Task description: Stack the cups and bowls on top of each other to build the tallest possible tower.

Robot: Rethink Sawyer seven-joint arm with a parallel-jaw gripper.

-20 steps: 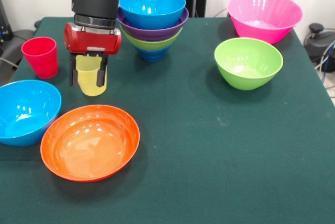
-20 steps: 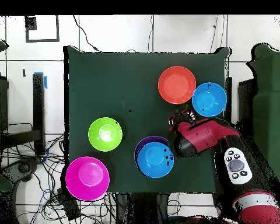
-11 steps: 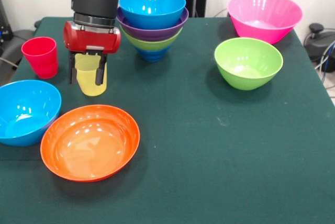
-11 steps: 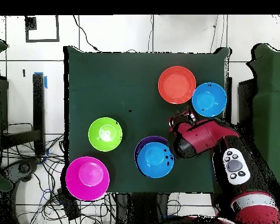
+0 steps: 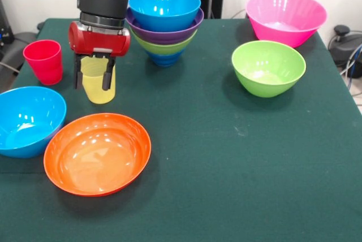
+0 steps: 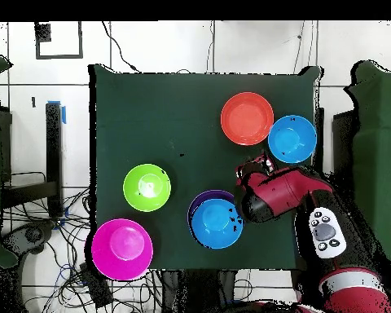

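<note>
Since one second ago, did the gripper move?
Yes. The gripper shifted slightly around the yellow cup, which stayed on the table beside the red cup.

Front view: tower (image 5: 164, 24) of nested bowls at worktop (image 5: 226, 157) rear centre, tool (image 5: 90, 78) just left of it straddling one cup (image 5: 98, 81), second cup (image 5: 44, 61) further left. Two bowls (image 5: 97, 152) touch at front left, one (image 5: 25, 120) leftmost. Right side: one bowl (image 5: 268, 67) in front of another (image 5: 285, 17).
</note>
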